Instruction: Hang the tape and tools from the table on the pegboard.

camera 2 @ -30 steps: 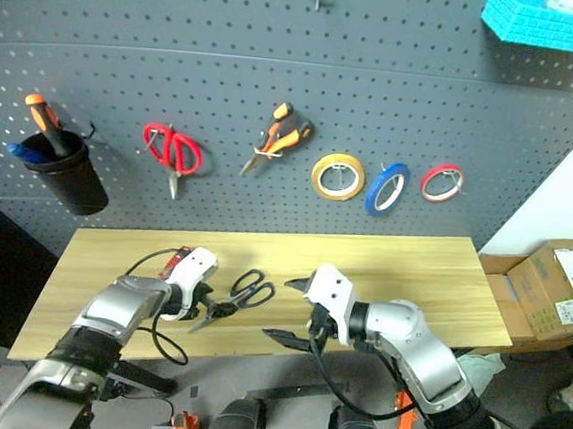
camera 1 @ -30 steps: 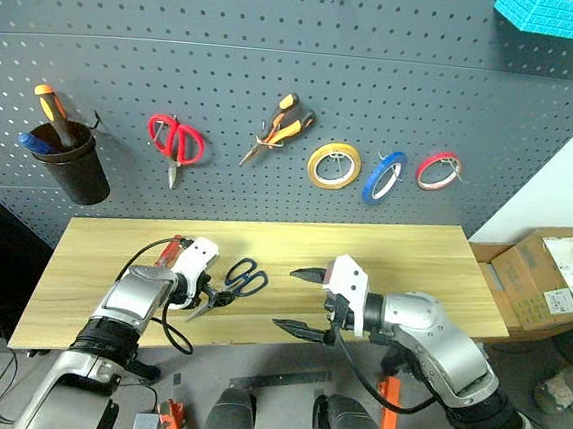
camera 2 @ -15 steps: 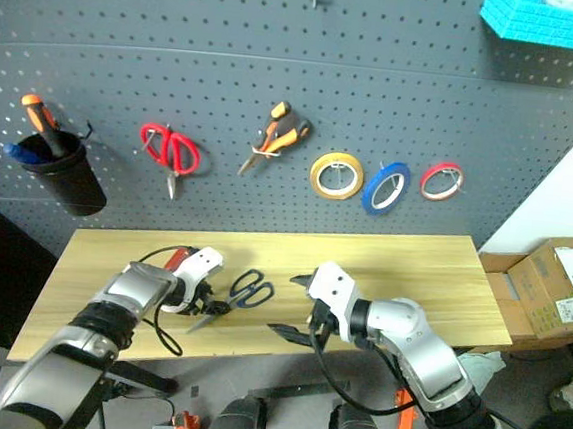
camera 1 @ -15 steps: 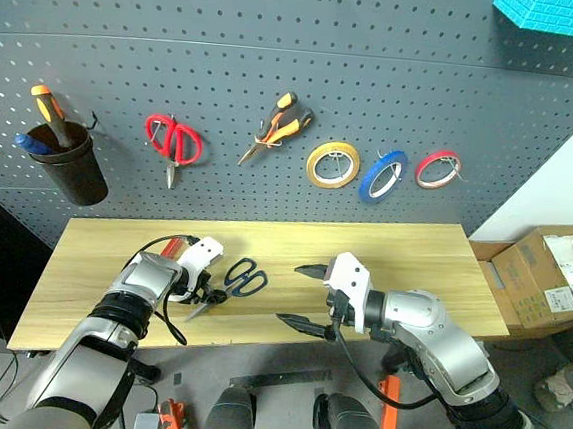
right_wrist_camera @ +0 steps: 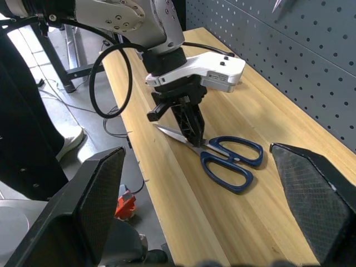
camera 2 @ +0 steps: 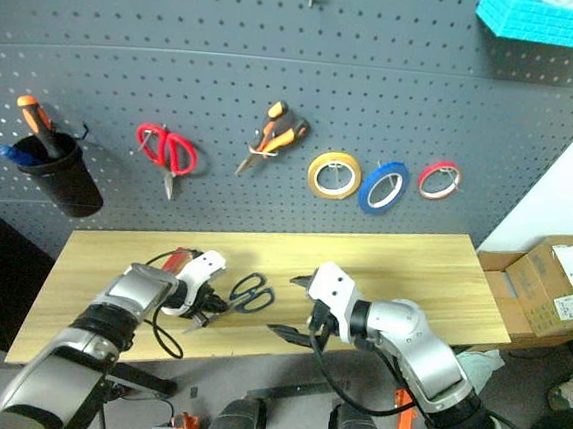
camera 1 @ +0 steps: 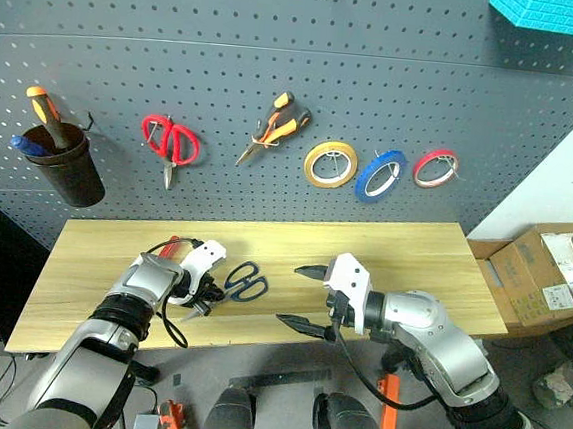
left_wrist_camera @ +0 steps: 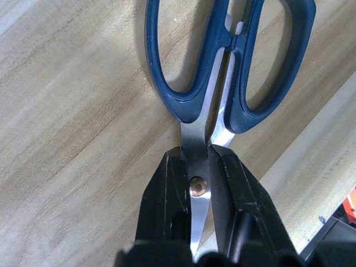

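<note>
Dark-blue-handled scissors (camera 1: 248,280) lie on the light wood table (camera 1: 413,256) at the front left. My left gripper (left_wrist_camera: 197,153) is shut on their steel blades at the pivot, handles pointing away from it. Behind that hand lies a red-handled tool (camera 1: 170,248), partly hidden. My right gripper (camera 1: 289,295) hovers open and empty over the table's front middle, pointing toward the scissors. On the pegboard (camera 1: 280,53) hang the orange-and-black pliers (camera 1: 287,126) and the blue tape (camera 1: 365,188).
Also on the pegboard hang red-handled scissors (camera 1: 170,139), a yellow tape roll (camera 1: 309,164), a red tape roll (camera 1: 418,173) and a black cup (camera 1: 69,170) holding an orange-handled screwdriver. A turquoise basket (camera 1: 560,13) sits top right. Cardboard boxes (camera 1: 542,282) stand right of the table.
My left gripper has gone from open to shut on the scissors' blades; the scissors stay on the table. The right arm has not moved.
</note>
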`<state>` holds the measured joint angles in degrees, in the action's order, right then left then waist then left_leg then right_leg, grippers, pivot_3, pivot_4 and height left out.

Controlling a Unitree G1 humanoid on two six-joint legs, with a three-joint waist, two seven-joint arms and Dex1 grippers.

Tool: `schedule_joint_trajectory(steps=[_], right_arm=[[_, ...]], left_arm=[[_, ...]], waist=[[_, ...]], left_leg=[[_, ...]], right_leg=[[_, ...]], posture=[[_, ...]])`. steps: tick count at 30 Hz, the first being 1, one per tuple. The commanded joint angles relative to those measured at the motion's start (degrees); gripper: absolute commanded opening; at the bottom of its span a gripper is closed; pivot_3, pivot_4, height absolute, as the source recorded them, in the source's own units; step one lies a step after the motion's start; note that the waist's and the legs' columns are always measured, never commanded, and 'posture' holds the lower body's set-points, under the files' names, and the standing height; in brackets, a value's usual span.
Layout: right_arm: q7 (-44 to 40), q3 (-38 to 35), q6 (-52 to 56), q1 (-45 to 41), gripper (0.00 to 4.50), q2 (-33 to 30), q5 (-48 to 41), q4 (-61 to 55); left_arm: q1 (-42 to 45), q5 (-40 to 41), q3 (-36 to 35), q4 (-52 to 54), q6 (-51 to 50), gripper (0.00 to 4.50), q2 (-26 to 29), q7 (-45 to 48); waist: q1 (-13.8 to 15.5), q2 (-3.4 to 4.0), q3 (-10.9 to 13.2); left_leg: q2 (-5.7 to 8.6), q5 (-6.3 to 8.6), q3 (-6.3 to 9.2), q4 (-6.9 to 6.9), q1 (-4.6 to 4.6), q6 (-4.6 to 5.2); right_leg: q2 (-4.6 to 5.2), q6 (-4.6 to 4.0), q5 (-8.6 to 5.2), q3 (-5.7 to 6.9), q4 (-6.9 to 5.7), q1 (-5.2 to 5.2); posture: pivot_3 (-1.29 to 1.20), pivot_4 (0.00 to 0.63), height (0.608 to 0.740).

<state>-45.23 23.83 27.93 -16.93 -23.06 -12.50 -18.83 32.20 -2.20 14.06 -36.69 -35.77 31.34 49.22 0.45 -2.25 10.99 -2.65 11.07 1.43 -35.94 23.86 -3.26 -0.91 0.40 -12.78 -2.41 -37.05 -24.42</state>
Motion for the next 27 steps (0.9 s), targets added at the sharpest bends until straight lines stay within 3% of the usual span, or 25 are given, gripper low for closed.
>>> schedule_joint_trajectory(steps=[1, 9, 16, 21, 27], right_arm=[[-0.5, -1.8, -2.9, 0.1, 4.50, 0.9, -1.4, -1.8], [1.0, -6.8, -4.9, 2.3, 4.50, 5.5, -7.6, -4.0], [5.4, -12.1, 0.5, -0.7, 4.50, 14.1, -18.6, -4.6], [10.2, -15.9, 3.2, -6.7, 4.50, 18.9, -23.7, -4.2], [11.2, -16.3, 1.8, -10.8, 4.50, 19.6, -22.8, -1.3]], left_arm=[[-2.6, 1.2, -3.8, 7.3, -0.2, 0.21, -0.1, -3.8], [-21.3, 0.2, -11.7, 39.7, 3.7, 0.21, -0.4, -17.2], [-32.9, -1.9, -20.0, 60.0, 5.7, 0.21, -7.6, -31.9], [-34.8, -1.6, -22.6, 64.3, 10.9, 0.21, -11.0, -36.2], [-31.6, -1.8, -24.9, 63.1, 15.9, 0.21, -11.5, -39.8]], waist=[[-0.1, 0.00, 0.0], [0.1, -0.10, -0.1], [1.1, -0.33, -0.6], [1.8, -0.28, -1.5], [3.6, -0.30, -3.0]], left_leg=[[-0.01, 0.00, 0.00, 0.00, 0.00, 0.00], [-0.03, 0.00, 0.00, 0.08, 0.02, -0.01], [-0.09, 0.00, 0.03, 0.03, -0.03, -0.01], [-0.05, 0.00, -0.06, 0.01, -0.04, -0.01], [-0.04, 0.00, -0.09, 0.02, -0.04, -0.01]], right_leg=[[0.00, 0.00, 0.00, 0.00, 0.00, 0.00], [0.04, 0.28, 0.17, 0.01, 0.03, 0.00], [0.06, 0.22, 0.15, 0.08, -0.05, 0.02], [0.09, 0.12, 0.11, 0.04, 0.03, 0.07], [0.06, 0.13, 0.11, 0.05, 0.06, 0.07]], posture=[[0.08, 0.152, 0.740], [0.15, 0.105, 0.740], [0.22, 0.077, 0.740], [0.25, 0.056, 0.740], [0.26, 0.034, 0.740]])
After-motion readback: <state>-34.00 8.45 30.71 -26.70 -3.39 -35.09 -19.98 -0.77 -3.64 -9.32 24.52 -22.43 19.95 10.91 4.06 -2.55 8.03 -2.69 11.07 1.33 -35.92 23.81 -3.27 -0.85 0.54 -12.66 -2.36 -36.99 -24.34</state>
